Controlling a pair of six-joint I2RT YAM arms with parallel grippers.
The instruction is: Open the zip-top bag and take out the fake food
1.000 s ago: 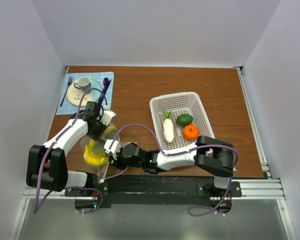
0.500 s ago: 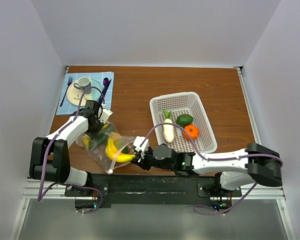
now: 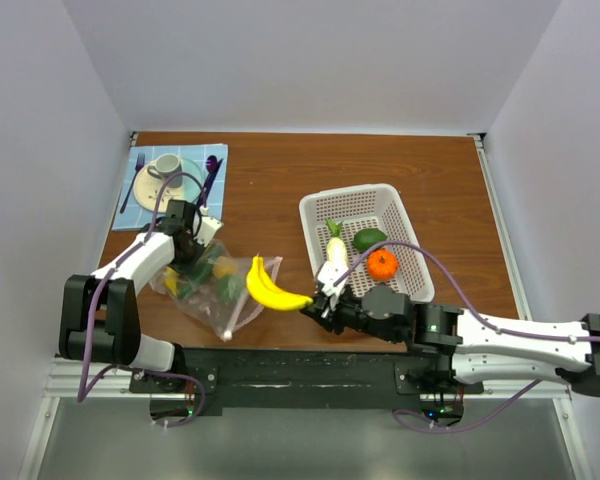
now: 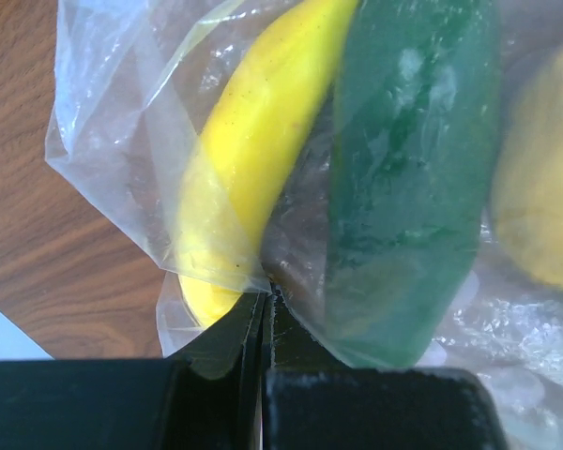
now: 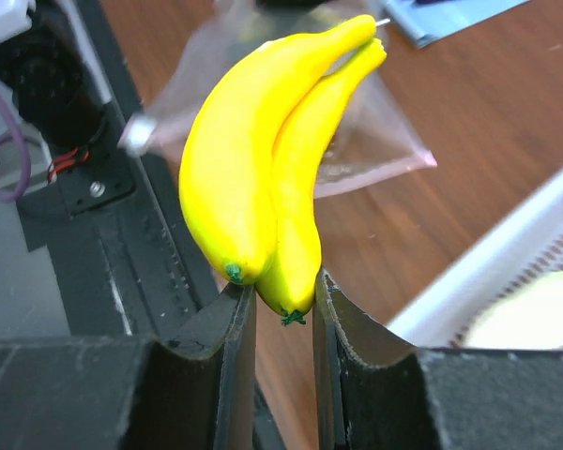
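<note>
Bananas (image 5: pixel 253 159), 2 joined in 1 yellow bunch, are pinched at the tip end by my right gripper (image 5: pixel 277 314), its jaws narrowed to a slim gap around them. I hold the bunch out over the table (image 3: pixel 280 180), just left of the near-left corner of the basket (image 3: pixel 352 193) and clear of the bag (image 3: pixel 205 305).

The bag lies on the table further left of the basket. Its pink zip strip (image 3: pixel 242 318) runs along the end that faces the basket. Through the clear film I see a dark green piece (image 4: pixel 403 178) pressed against a yellow piece (image 4: pixel 244 159), with more yellow beside them. My left gripper (image 4: pixel 266 305) is clamped fully closed on a fold of the bag's film, at the end farthest from the basket.

Inside the basket lie 3 pieces: a white piece (image 3: pixel 336 262) along its left side, an orange (image 3: pixel 382 264) just right of that, and a green piece (image 3: pixel 369 239) just behind the orange.

Well left of the basket, in the table's far corner, a blue mat (image 3: pixel 132 212) carries a cup (image 3: pixel 167 163) and cutlery.
</note>
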